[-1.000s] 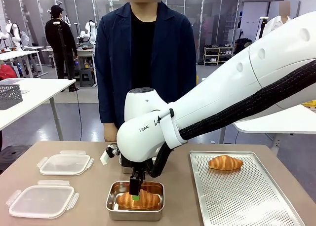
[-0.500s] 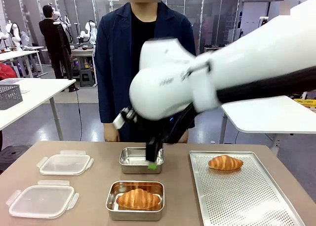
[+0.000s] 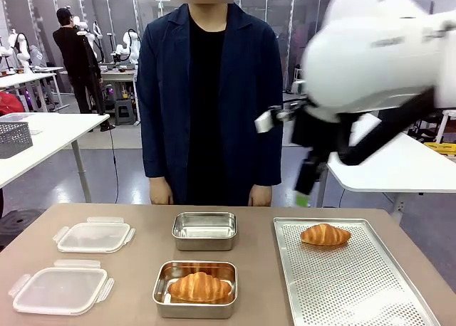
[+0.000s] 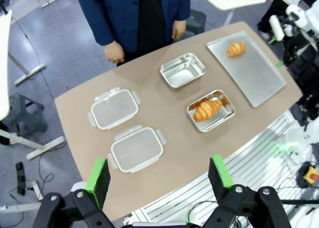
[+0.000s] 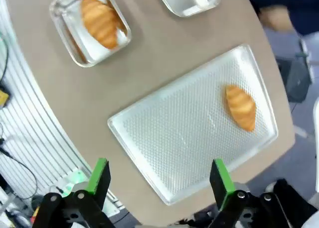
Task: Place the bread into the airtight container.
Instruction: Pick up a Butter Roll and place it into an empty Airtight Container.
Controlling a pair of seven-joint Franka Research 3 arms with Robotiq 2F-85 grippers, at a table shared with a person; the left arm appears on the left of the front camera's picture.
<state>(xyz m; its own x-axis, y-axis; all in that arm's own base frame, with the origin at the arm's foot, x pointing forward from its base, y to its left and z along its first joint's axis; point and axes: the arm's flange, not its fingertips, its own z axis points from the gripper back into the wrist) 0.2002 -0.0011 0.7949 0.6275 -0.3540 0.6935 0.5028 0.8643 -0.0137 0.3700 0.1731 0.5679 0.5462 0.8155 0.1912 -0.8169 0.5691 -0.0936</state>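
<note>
One croissant (image 3: 201, 287) lies in the near steel airtight container (image 3: 165, 297). Behind it stands a second steel container (image 3: 204, 230) with nothing in it. Another croissant (image 3: 325, 234) rests on the perforated tray (image 3: 356, 290). My right gripper (image 3: 304, 187) hangs blurred, high above the tray's far left corner. In the right wrist view that gripper (image 5: 159, 178) is open and holds nothing, with the tray (image 5: 189, 128) and its croissant (image 5: 241, 107) far below. My left gripper (image 4: 158, 173) is open too, high over the table's near side, looking down on the filled container (image 4: 227, 111).
Two clear plastic lids (image 3: 95, 236) (image 3: 60, 290) lie on the table's left part. A person stands at the far edge with hands (image 3: 160, 192) hanging down by the table. The tray takes up the right side.
My right gripper has lifted out of the near container, leaving the croissant inside, and swung up and to the right toward the tray.
</note>
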